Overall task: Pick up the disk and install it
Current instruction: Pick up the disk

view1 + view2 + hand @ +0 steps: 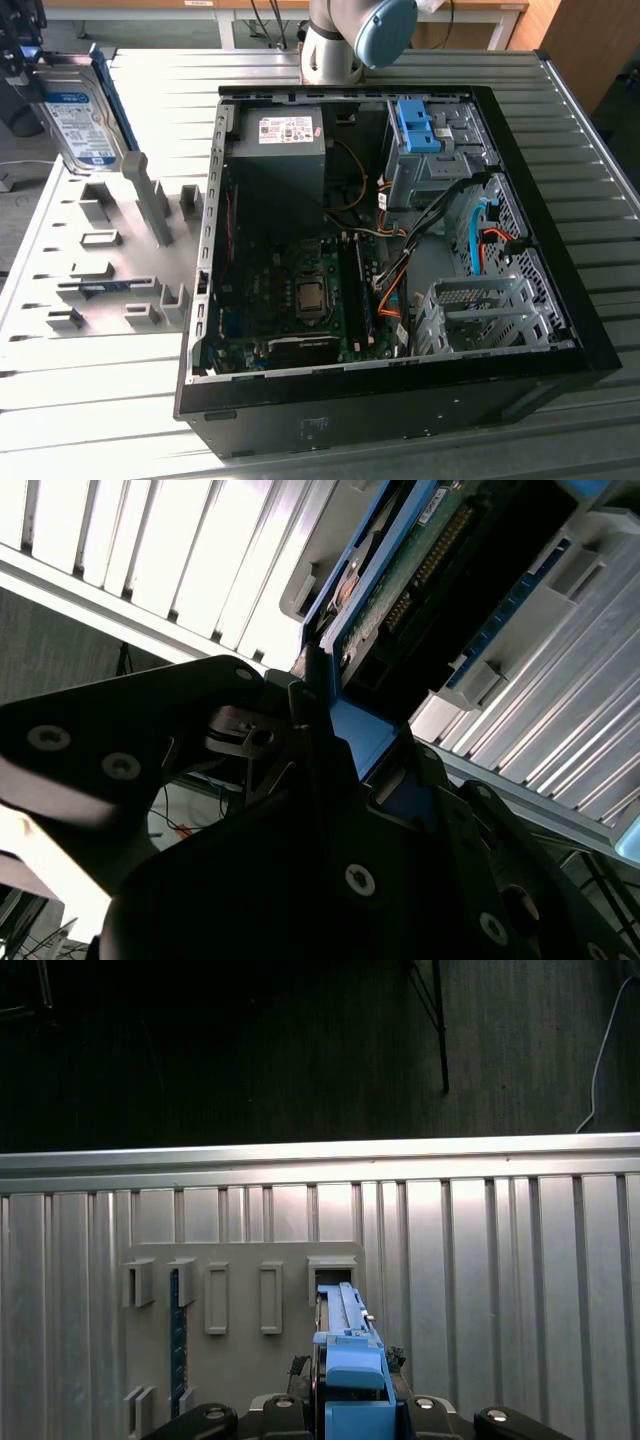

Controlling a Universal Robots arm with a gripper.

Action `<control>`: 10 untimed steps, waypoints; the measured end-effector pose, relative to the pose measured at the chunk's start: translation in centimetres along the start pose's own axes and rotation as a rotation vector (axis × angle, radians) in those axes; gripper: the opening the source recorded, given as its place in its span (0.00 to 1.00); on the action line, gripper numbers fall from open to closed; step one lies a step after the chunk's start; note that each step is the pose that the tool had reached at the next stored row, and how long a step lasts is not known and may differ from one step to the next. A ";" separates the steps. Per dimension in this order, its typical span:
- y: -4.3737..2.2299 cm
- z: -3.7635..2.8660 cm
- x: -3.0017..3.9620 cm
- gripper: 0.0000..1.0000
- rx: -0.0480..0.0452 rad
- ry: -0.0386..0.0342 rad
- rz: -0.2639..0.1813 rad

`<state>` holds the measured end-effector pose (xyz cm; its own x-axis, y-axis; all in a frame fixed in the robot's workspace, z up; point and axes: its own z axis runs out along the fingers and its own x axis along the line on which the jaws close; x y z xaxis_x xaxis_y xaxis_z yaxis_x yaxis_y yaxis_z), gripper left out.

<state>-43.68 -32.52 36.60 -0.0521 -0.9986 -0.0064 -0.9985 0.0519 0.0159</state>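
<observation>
Silver, blue-railed disk clamped between jaws, held upright, near grey slotted tray.

Low at the exterior view's left: grey posts are sticking up from the fixture plate, crowding any low pass.
Over that plate: the disk is hanging upright, clamped in the gripper.
Case edge: a silver rim is standing between plate and case.
Case far side: the power-supply box and the drive cage are blocking it.
Case middle: the motherboard is lying low, leaving room above.
Beside the cage: cables are crossing.
</observation>
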 end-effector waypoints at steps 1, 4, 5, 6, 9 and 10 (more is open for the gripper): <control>0.00 -0.04 0.00 0.36 0.0001 0.0000 0.000; 0.00 -0.16 0.00 0.36 0.0001 -0.0001 0.000; 0.00 -0.19 0.00 0.36 0.0002 -0.0001 0.000; 0.00 -0.23 0.00 0.36 0.0001 0.0000 0.000; 0.00 -0.31 0.00 0.36 0.0002 -0.0001 0.000; 0.01 -0.34 0.00 0.36 0.0001 -0.0001 0.000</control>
<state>-43.68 -32.52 36.94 -0.0521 -0.9986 -0.0064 -0.9985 0.0520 0.0159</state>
